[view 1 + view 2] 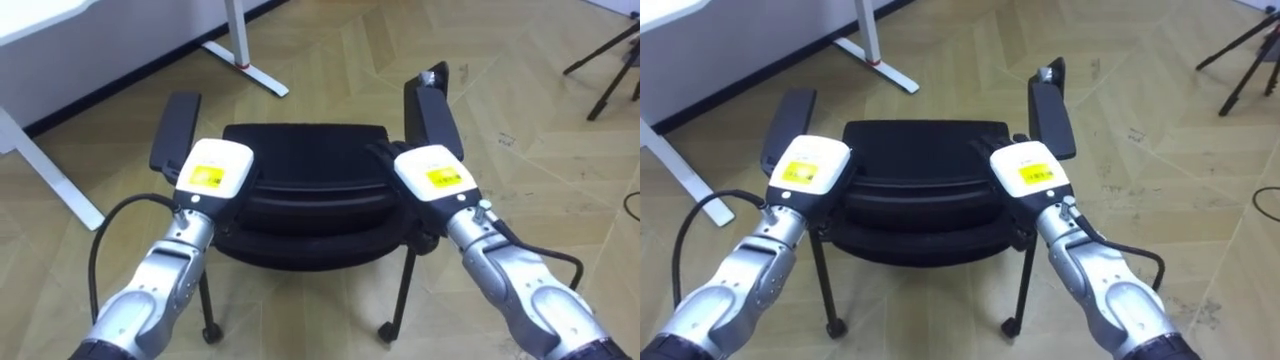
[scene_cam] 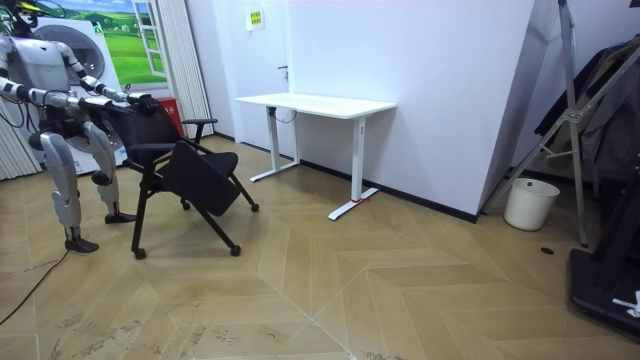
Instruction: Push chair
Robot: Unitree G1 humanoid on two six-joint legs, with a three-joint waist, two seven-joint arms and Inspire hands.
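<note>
A black chair [image 1: 305, 215] on castors stands right in front of me, its backrest [image 1: 310, 150] nearest and an armrest at each side [image 1: 175, 128] [image 1: 437, 118]. My left hand [image 1: 212, 170] lies on the backrest's top edge at the left. My right hand [image 1: 435, 176] lies on the same edge at the right. Both show their white backs to me, with what lies beneath hidden against the black frame. In the room view I stand upright behind the chair [image 2: 185, 165] at the room view's left, both arms stretched forward to it.
A white desk [image 2: 315, 103] stands by the wall beyond the chair, its legs [image 1: 240, 45] at the upper left on the wooden floor. A dark tripod [image 1: 605, 65] is at the upper right. A white bin [image 2: 530, 203] sits far off by the wall.
</note>
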